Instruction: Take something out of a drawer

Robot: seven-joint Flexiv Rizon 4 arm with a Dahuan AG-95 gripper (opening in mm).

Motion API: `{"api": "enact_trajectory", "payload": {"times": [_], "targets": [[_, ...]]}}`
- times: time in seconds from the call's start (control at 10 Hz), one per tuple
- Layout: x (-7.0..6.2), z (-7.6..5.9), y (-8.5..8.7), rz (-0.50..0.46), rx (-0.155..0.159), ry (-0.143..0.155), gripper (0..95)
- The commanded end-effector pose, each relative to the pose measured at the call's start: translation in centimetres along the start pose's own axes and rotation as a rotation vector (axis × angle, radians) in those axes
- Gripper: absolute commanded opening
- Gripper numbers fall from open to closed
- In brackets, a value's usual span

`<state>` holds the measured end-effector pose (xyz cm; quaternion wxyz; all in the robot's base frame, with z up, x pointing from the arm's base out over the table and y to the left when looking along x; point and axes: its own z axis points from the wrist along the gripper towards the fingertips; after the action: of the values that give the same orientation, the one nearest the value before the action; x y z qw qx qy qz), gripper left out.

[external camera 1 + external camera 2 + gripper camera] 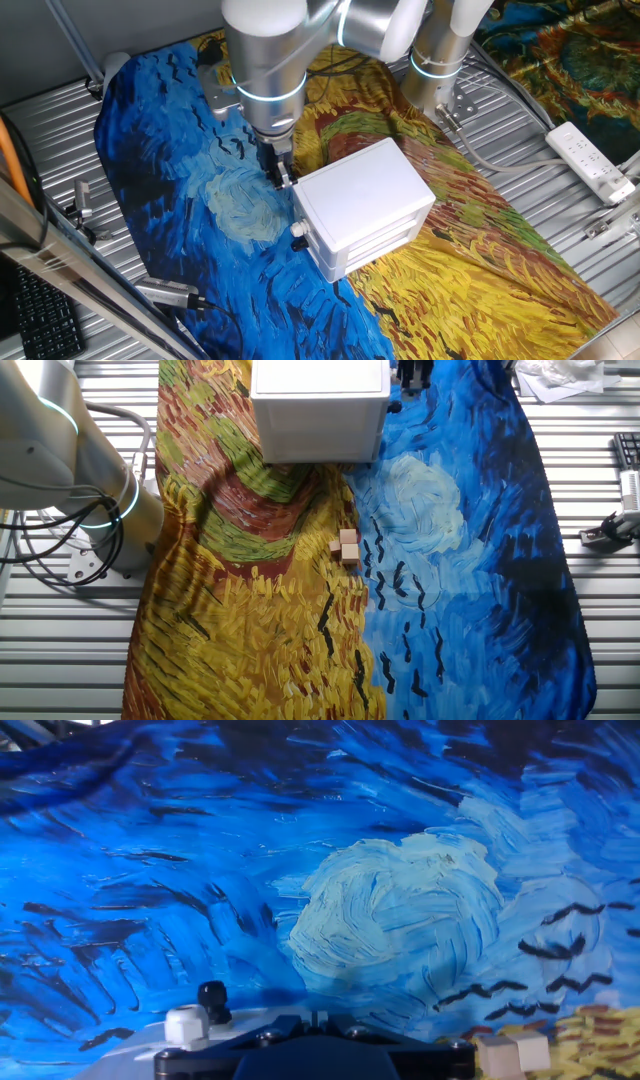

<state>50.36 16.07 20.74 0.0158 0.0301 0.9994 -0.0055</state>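
Observation:
The white cabinet (362, 195) stands on the painted cloth, and its drawer looks pushed in, with the small round white knob (298, 230) on the front. The knob also shows in the hand view (187, 1023), low on the left. My gripper (281, 180) hangs just left of the cabinet, above the knob. Its fingertips (318, 1020) stand together with nothing between them. A few small light-brown wooden blocks (346, 547) lie on the cloth behind the cabinet, outside the drawer. They also show in the hand view (510, 1055).
The cloth covers a ribbed metal table (60, 130). A white power strip (590, 160) lies at the right. A keyboard (40, 320) and metal tools (170, 295) sit at the front left. The arm's base (100, 510) stands beside the cloth.

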Motion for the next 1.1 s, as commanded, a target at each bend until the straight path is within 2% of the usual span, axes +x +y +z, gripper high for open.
{"api": "enact_trajectory", "payload": {"times": [0.1,0.2,0.4,0.6,0.8,0.9,1.1], "targets": [[0.03,0.02,-0.10,0.004,0.001,0.011,0.0],[0.03,0.01,-0.10,0.006,-0.002,-0.001,0.0],[0.04,0.00,-0.10,0.026,-0.003,-0.008,0.0],[0.04,0.00,-0.10,-0.030,-0.012,0.013,0.0],[0.04,0.00,-0.10,-0.149,-0.013,0.044,0.0],[0.04,0.00,-0.10,-0.196,-0.018,0.045,0.0],[0.04,0.00,-0.10,-0.199,-0.023,0.046,0.0]]}}
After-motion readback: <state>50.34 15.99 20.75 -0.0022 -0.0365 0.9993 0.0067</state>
